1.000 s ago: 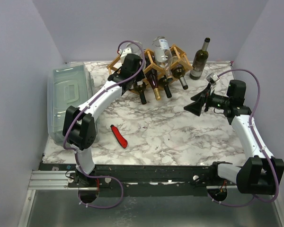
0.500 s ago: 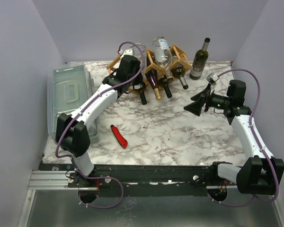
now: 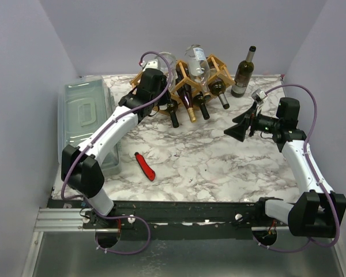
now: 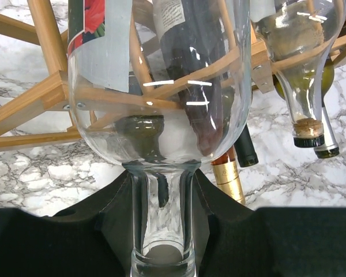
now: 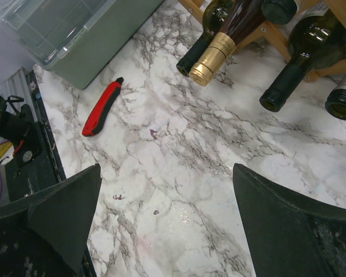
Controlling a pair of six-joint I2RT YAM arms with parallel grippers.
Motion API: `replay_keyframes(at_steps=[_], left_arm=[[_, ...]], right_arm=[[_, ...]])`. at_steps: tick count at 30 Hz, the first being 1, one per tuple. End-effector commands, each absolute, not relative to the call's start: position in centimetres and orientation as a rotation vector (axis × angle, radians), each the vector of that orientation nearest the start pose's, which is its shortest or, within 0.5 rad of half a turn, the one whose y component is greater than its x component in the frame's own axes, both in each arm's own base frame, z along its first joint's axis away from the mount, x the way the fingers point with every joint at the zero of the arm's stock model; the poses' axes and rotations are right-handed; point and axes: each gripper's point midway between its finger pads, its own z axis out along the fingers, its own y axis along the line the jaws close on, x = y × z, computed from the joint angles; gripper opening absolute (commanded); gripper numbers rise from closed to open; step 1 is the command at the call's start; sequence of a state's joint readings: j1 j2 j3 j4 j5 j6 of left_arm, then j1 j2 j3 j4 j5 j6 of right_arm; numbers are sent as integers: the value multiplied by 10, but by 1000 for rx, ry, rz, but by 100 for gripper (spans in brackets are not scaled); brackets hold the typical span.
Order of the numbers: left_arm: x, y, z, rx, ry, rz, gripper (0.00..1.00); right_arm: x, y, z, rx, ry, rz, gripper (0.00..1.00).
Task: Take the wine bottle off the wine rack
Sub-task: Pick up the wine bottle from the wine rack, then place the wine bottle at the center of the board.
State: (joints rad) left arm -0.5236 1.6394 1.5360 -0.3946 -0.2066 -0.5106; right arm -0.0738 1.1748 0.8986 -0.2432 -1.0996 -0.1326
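Observation:
A clear glass wine bottle [image 4: 161, 86] with a grey and red label lies in the wine rack [image 4: 34, 101], neck toward the camera. My left gripper [image 4: 161, 202] is shut on that neck, with a black finger [image 4: 112, 213] on each side. In the top view the left gripper [image 3: 152, 86] is at the left end of the tan wooden wine rack [image 3: 219, 69], and the clear bottle [image 3: 166, 60] shows just behind the wrist. My right gripper [image 3: 237, 130] hangs open over the marble at the right, holding nothing, its jaws wide in the right wrist view [image 5: 167, 196].
Several dark bottles [image 3: 203, 108] lie in the rack with necks pointing forward. A dark bottle [image 3: 244, 72] stands upright right of the rack. A grey-green plastic bin [image 3: 83, 118] sits along the left edge. A red utility knife [image 3: 145, 166] lies on the marble table [image 3: 219, 167].
The left arm's elbow has swung left and toward the near edge, and its wrist has shifted slightly left, still gripping the bottle neck. The right arm has not moved.

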Motion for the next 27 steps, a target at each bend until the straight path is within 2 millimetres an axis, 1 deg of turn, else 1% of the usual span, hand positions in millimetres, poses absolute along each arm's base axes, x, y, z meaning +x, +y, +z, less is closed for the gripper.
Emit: replay_keyframes(at_steps=[1, 7, 11, 15, 19, 24, 27], left_arm=[[431, -224, 378, -131, 1726, -551, 0], [410, -223, 388, -84, 1710, -603, 0], [391, -224, 389, -32, 1713, -644, 0], [370, -221, 385, 13, 1736, -675, 0], [346, -217, 377, 61, 1771, -696, 0], [312, -213, 370, 141, 1801, -743, 0], [291, -211, 360, 198, 1840, -771, 0]], right_arm=[[298, 130, 246, -711, 1764, 959, 99], [298, 131, 245, -715, 1764, 962, 99], [298, 131, 244, -718, 1763, 958, 99], [298, 131, 244, -720, 1763, 961, 99], [298, 131, 243, -722, 1763, 959, 99], [298, 130, 243, -726, 1760, 952, 99], [297, 131, 242, -744, 1753, 950, 99]])
